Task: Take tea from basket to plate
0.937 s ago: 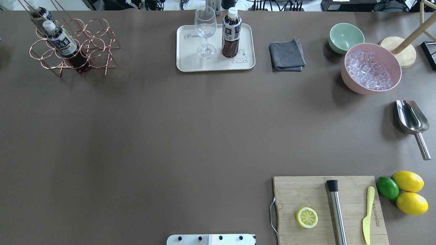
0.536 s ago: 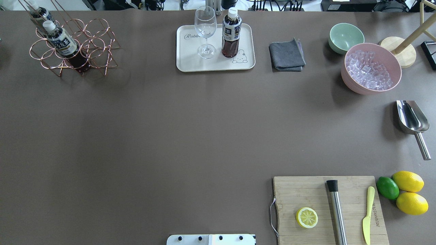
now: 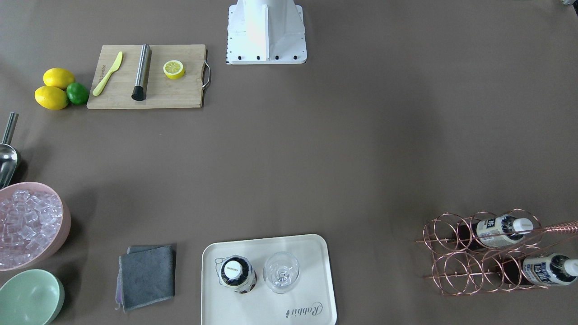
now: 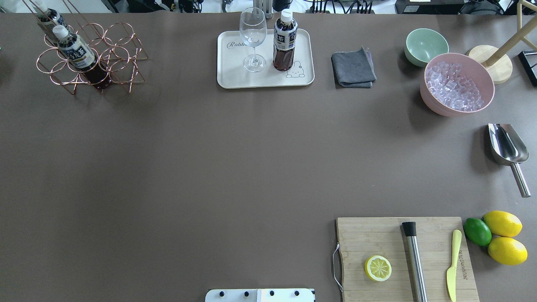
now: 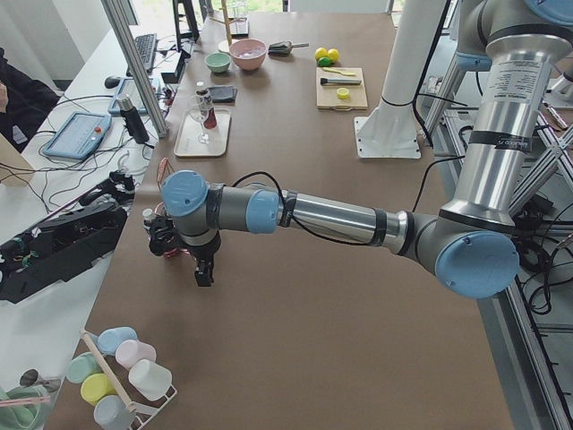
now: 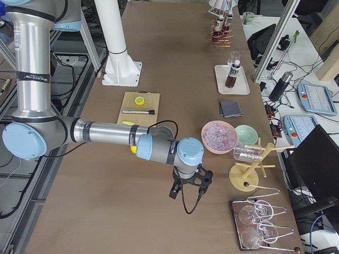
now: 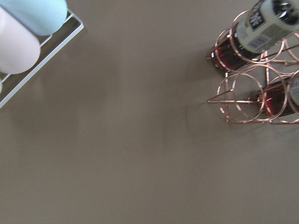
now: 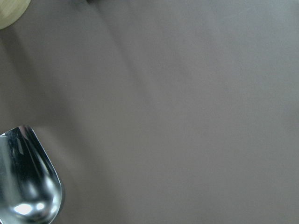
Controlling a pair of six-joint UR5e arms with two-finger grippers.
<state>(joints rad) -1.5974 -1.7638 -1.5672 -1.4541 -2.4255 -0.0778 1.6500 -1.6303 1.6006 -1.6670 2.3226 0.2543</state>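
One tea bottle [image 4: 285, 40] stands upright on the cream plate [image 4: 235, 67] beside a wine glass [image 4: 253, 37]. Two more tea bottles [image 4: 75, 52] sit in the copper wire basket [image 4: 117, 54] at the far left; the left wrist view shows the basket [image 7: 243, 93] at its right edge. My left gripper [image 5: 204, 270] shows only in the exterior left view, hanging over bare table just short of the basket, holding nothing I can see. My right gripper [image 6: 186, 191] shows only in the exterior right view, near the ice bowl. Both are open.
A grey cloth [image 4: 353, 69], a mint bowl [image 4: 426, 46], a pink bowl of ice [image 4: 457, 84] and a steel scoop [image 4: 505, 147] are at the far right. A cutting board [image 4: 402, 260] with a lemon half, a muddler and a knife is at the near right, with lemons and a lime beside it.
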